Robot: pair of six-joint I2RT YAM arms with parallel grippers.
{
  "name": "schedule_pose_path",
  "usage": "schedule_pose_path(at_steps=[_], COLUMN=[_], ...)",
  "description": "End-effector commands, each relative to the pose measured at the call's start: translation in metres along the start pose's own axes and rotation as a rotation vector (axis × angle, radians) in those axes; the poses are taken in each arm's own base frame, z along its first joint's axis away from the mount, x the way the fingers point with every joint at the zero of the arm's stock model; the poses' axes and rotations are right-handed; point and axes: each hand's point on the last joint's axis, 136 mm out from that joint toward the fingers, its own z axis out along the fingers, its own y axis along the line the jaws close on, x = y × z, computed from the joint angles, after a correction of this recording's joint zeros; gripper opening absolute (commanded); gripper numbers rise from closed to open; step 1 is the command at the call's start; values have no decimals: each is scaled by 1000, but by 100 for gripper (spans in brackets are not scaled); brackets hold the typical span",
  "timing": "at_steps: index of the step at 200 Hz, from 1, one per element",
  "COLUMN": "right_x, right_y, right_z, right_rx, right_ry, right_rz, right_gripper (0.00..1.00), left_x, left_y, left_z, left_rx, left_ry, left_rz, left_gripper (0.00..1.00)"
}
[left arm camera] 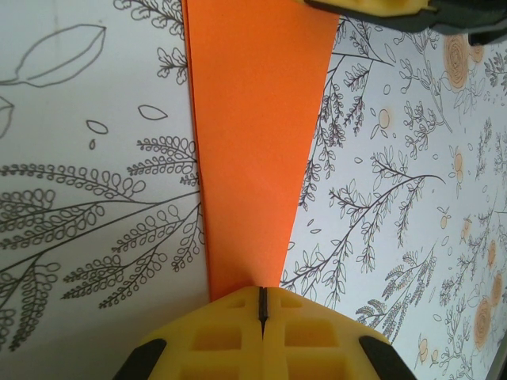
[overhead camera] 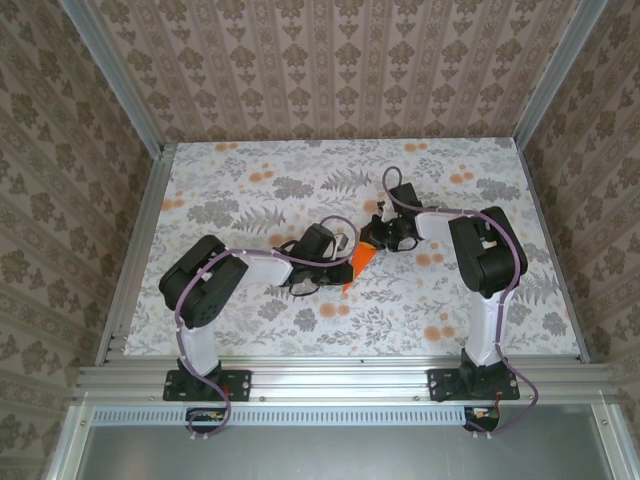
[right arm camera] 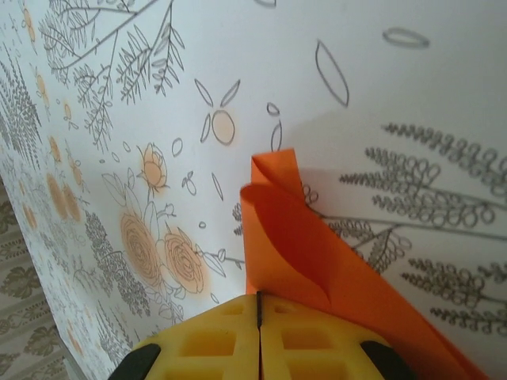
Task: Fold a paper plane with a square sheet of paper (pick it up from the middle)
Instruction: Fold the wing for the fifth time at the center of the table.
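the patterned walls [overhead camera: 330,60] are enclosing the table on three sides, and a floral tablecloth [overhead camera: 250,190] is covering the table top. the left arm [overhead camera: 205,285] is reaching from its base at the near edge toward the middle of the table, and the right arm [overhead camera: 485,255] is bending inward from the other side, so the two wrists are meeting near the centre of the cloth.

the left gripper [left arm camera: 261,305] is clenching its yellow fingers on the narrow end of the orange sheet of paper [left arm camera: 253,142], with the jaws pressing together and only a thin seam showing between them. the right gripper [right arm camera: 258,305] is likewise pinching the paper's opposite end, its jaws meeting on the folded layers.

the paper is sitting between the two grippers at the middle of the table, already folded into a long shape that is widening from the left gripper toward the right one. at the right gripper's end a flap is curling over on itself beside a short pointed corner. whether the paper is touching the cloth cannot be told.
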Motion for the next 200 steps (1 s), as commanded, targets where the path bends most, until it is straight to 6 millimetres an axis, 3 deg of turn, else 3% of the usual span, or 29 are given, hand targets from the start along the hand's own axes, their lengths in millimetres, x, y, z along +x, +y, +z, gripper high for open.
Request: schedule_pose_path(at_steps=[1,30,55,89,132,167,200], right_x=[-39,-48,-49,-16,22,49,59], right_y=[-26,-18,3,37,32,27,28], right_z=[-2,-5,-19,-41,-58,-40,-14], right_rx=[101,86,43,44,95,59,6], right_ry=[-117,-131,-139,-125,-134,-59,2], right_rz=[-7,-19,-40,-96,-44,6,15], right_gripper=[8,9,9,10,10,10,8], left_x=[93,92,91,89,90,88,87], left_y=[66,65,64,62,63,63,63], left_z=[-2,-1,-1,-4,-3,-2,-2], left_rx=[-229,-229,-229,-239,-236,-233,-231], left_ry=[284,285,284,274,270,261,259], left_rz=[-109,-108,-106,-101,-103,-99,-98], left_gripper=[0,0,0,0,0,0,0])
